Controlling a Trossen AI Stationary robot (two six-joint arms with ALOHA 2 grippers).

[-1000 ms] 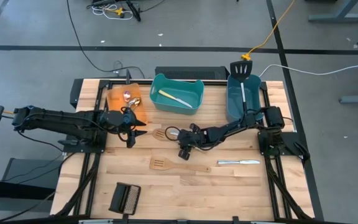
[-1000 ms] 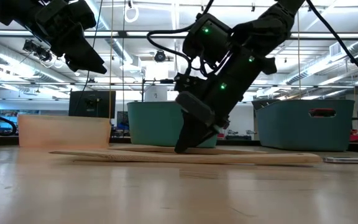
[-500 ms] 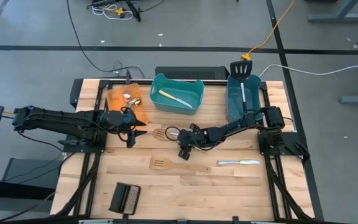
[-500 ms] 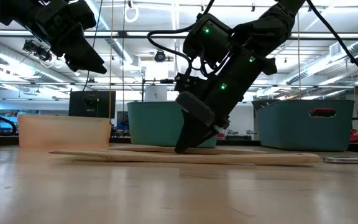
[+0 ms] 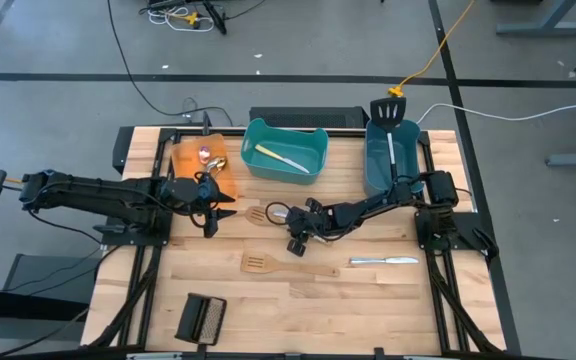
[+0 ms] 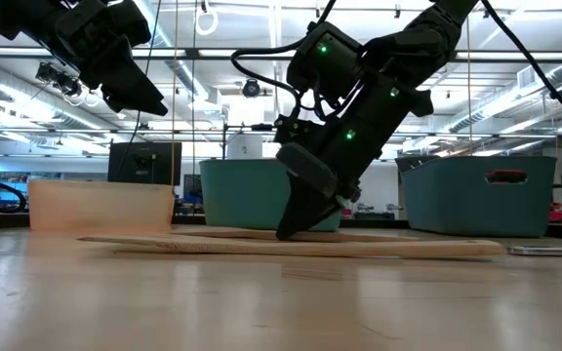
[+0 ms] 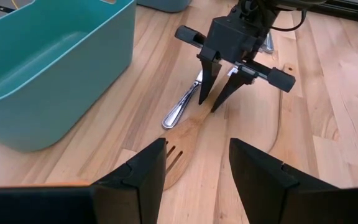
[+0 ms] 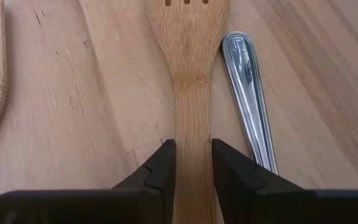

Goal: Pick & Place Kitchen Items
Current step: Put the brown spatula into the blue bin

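Wooden spatula (image 8: 190, 93) handle being pinched between right gripper (image 8: 191, 163) fingers at table centre, knife (image 8: 248, 93) lying at 3 o'clock; left gripper (image 7: 197, 163) hovering agape.

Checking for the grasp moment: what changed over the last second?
The right hand has closed its fingers onto the handle of the wooden spatula lying beside a table knife; the spatula has not left the table. The left hand, open above the table, and everything else stayed put.
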